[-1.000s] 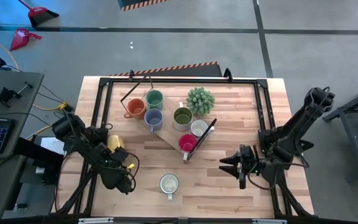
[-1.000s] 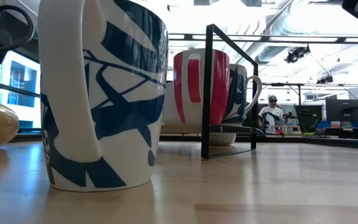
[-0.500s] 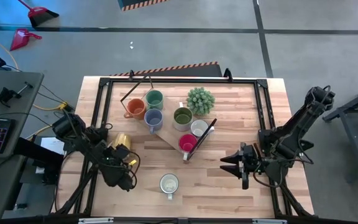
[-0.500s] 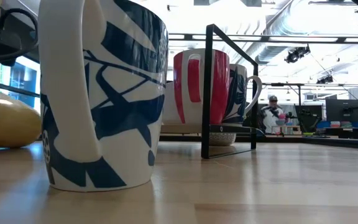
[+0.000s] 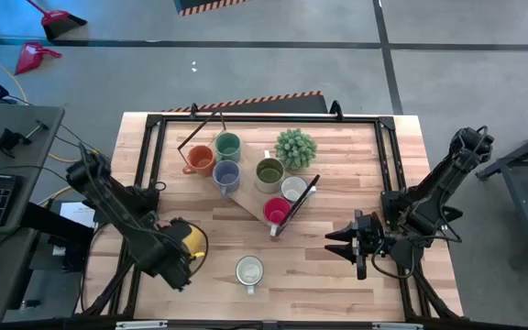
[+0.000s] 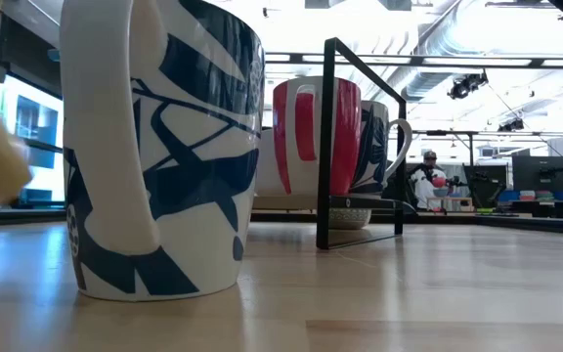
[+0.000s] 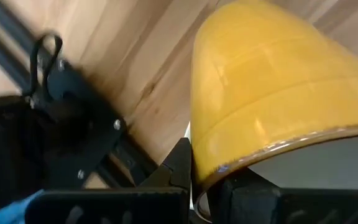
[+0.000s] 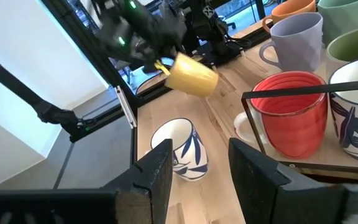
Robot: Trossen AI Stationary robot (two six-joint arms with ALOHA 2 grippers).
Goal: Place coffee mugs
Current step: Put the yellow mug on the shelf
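Observation:
A yellow mug [image 5: 192, 240] hangs off the table at the near left, with my left gripper [image 5: 182, 251] shut on it; the right wrist view shows this mug [image 8: 191, 74] in the air. A white mug with blue marks [image 5: 249, 271] stands on its base near the front edge. Red [image 5: 276, 211], white [image 5: 293, 189] and olive [image 5: 269, 171] mugs stand on a wooden board with a black frame [image 5: 312, 188]. Orange [image 5: 198, 160], green [image 5: 227, 145] and blue-grey [image 5: 226, 174] mugs stand behind. My right gripper [image 5: 337, 246] waits open at the right. My left gripper pinches the yellow mug's wall at its rim [image 7: 219, 169], one finger [image 7: 179, 163] outside and the other at the mouth side. The fingers slant steeply down from above. The mug is lifted clear of the table and tilted, its base pointing away from the fingers.
A spiky green potted plant [image 5: 295, 147] stands behind the board. Black frame rails [image 5: 154, 156] run along the table's left, far and right sides. Bare wood lies around the white and blue mug [image 8: 182, 149] and at the near right.
My left gripper has shut on the yellow mug, which lay on its side on the table. It has then risen and gone toward the near edge, lifting the mug clear and tipping it. The right arm has kept still.

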